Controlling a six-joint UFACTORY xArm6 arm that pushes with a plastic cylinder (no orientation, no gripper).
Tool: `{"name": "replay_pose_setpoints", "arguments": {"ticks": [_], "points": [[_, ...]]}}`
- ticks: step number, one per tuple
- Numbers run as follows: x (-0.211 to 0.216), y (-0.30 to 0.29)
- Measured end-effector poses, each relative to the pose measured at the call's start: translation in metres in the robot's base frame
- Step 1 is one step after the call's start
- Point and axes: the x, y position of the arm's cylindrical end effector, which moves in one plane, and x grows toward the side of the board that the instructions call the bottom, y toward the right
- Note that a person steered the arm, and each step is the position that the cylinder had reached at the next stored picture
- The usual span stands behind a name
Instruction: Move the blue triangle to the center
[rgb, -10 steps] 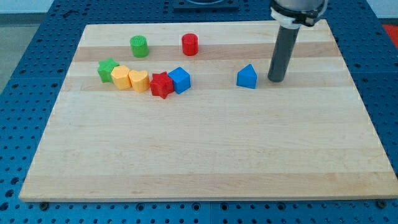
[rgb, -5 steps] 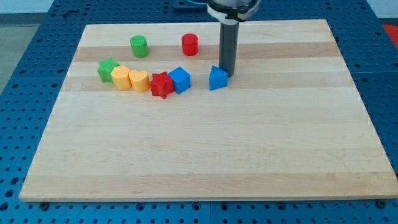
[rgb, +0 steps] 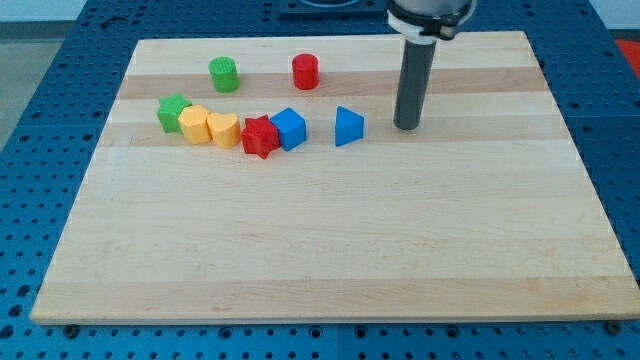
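Observation:
The blue triangle (rgb: 348, 126) lies on the wooden board (rgb: 330, 250), a little above the board's middle and just right of a blue cube (rgb: 289, 128). My tip (rgb: 406, 126) rests on the board to the triangle's right, a short gap away and not touching it. The dark rod rises from it toward the view's top.
Left of the blue cube runs a row: a red star (rgb: 259, 136), a yellow heart (rgb: 224, 130), a yellow block (rgb: 194, 124) and a green star (rgb: 173, 112). A green cylinder (rgb: 224, 74) and a red cylinder (rgb: 305, 71) stand nearer the view's top.
My tip swept left and pushed the blue triangle leftward toward the blue cube, then pulled back to the right, leaving the triangle where it stopped.

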Motion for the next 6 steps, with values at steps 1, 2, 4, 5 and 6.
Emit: {"name": "replay_pose_setpoints", "arguments": {"ticks": [1, 2, 4, 5, 6], "points": [[0.007, -0.001], [0.022, -0.001], [0.022, -0.03], [0.015, -0.052], [0.01, -0.061]]}}
